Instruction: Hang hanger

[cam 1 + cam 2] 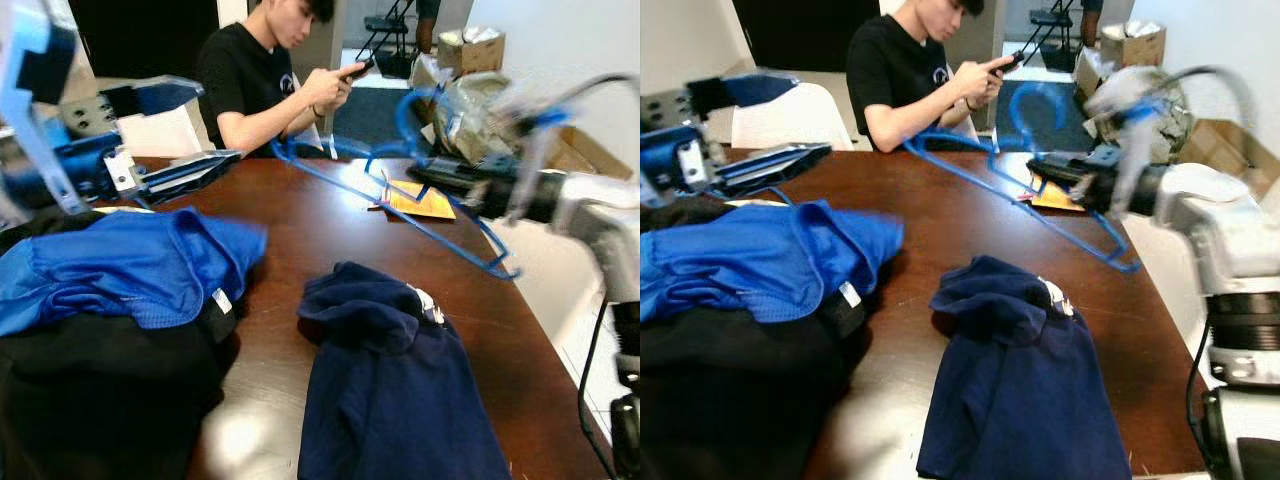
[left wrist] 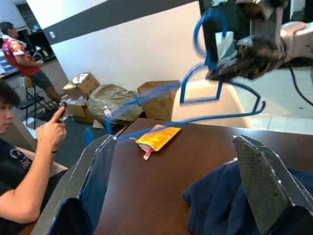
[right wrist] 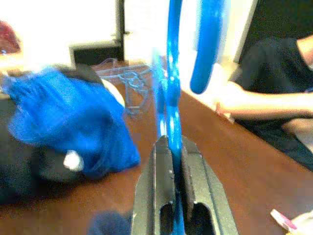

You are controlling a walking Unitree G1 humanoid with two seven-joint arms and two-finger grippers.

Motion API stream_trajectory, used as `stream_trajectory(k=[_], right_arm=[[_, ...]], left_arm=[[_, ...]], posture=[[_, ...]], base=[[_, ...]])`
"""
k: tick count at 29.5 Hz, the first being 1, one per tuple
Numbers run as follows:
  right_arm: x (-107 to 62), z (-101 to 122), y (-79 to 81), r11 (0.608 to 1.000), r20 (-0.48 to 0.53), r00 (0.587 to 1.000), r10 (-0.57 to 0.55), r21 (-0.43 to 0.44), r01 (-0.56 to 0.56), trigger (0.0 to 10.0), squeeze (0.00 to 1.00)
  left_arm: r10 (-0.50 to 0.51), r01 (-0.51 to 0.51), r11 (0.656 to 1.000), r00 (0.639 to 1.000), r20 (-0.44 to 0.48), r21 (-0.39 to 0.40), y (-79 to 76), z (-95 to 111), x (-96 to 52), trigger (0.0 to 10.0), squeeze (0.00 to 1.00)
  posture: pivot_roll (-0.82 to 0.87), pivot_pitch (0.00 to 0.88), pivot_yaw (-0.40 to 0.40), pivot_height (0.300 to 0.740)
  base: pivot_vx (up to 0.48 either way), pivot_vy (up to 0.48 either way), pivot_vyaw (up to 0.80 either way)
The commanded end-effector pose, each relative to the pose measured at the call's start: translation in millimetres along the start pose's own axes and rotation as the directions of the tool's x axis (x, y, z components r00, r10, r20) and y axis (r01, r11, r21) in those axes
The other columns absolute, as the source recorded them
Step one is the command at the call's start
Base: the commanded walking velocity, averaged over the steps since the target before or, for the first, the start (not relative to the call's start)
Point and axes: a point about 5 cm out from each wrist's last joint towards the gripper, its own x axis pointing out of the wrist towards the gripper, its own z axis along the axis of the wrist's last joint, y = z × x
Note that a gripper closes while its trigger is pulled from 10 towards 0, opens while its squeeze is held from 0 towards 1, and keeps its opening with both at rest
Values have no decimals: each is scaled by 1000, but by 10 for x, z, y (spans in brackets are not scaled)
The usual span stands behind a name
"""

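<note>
Hanger point(image 1: 1040, 190) clamped in right gripper point(image 1: 1060, 170) above table point(image 1: 940, 220), left gripper point(image 2: 176, 186) fingers apart, navy shirt point(image 1: 1020, 380) below.

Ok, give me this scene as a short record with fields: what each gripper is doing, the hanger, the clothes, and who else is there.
right gripper: shut on the blue hanger, held above the table
left gripper: open, raised over the table's left side
clothes: navy garment in the middle; bright blue garment atop a black garment on the left
other: orange packet on the table
person: seated at the far side, holding a phone
</note>
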Motion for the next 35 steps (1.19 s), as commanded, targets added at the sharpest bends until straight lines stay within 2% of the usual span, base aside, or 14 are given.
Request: stream_trajectory(k=[1, 5, 7, 9, 10, 11, 12, 14, 16, 17, 19, 25, 27, 35], right_arm=[[-58, 60, 55, 997, 65, 995, 76, 9, -77, 0, 0], [-98, 80, 60, 993, 115, 987, 113, 17, -116, 0, 0], [-38, 31, -155, 994, 124, 987, -105, 33, 102, 0, 0], [-2, -8, -257, 976, 112, 970, -216, 44, 212, 0, 0], [52, -117, -354, 937, 50, 936, -350, 31, 349, 0, 0], [118, -267, -423, 881, -21, 881, -473, 2, 474, 10000, 0], [118, -267, -423, 881, -21, 881, -473, 2, 474, 10000, 0], [214, -417, -410, 853, -55, 852, -521, 14, 522, 10000, 0], [226, -432, -407, 851, -56, 850, -524, 18, 525, 10000, 0], [263, -450, -370, 864, -52, 863, -502, 18, 504, 10000, 0], [268, -464, -361, 869, -54, 869, -492, 26, 493, 10000, 0], [257, -485, -412, 852, -61, 851, -521, 21, 523, 10000, 0], [268, -508, -456, 832, -67, 830, -553, 12, 555, 10000, 0], [316, -561, -441, 822, -80, 820, -566, 9, 569, 10000, 0]], left_arm=[[-18, 18, 1000, 1000, 5, 5, -49, 45, -27, 10000, 1000], [-15, 15, 1000, 1000, 21, -7, -81, 36, -18, 10000, 1000], [133, -133, 991, 991, -5, -13, -11, -81, 44, 10000, 1000], [206, -207, 978, 978, -33, -7, 23, -150, 65, 10000, 1000], [346, -347, 938, 927, -144, 15, 90, -377, 75, 10000, 0], [474, -463, 879, 820, -322, 115, 93, -750, 55, 10000, 0], [474, -463, 879, 820, -322, 115, 93, -750, 55, 10000, 0], [448, -340, 893, 731, -515, 294, -158, -1176, 36, 10000, 0], [438, -320, 898, 724, -533, 302, -198, -1215, 32, 10000, 0], [363, -144, 916, 696, -619, 376, -321, -1280, -5, 10000, 0], [272, -10, 931, 687, -674, 365, -400, -1243, -59, 10000, 0], [195, 70, 936, 710, -676, 344, -398, -1052, -80, 10000, 0], [95, 185, 932, 704, -703, 312, -389, -860, -121, 10000, 0], [-42, 415, 855, 652, -757, 310, -481, -915, -43, 10000, 0]], posture=[[125, 68, -40, 740], [125, 67, -38, 740], [131, 67, -29, 740], [131, 67, -29, 740], [134, 71, -24, 740], [138, 73, -26, 740], [138, 73, -26, 740], [133, 76, -23, 740], [133, 76, -23, 740], [133, 76, -23, 740], [132, 77, -21, 740], [137, 76, -23, 740], [147, 67, -24, 740], [145, 57, -17, 740]], base=[[0, 0, 0], [0, 0, 0], [0, 0, 0], [0, 0, 0], [0, 0, 0], [0, 0, 0], [0, 0, 0], [0, 0, 0], [0, 0, 0], [0, 0, 0], [0, 0, 0], [0, 0, 0], [0, 0, 0], [0, 0, 0]])
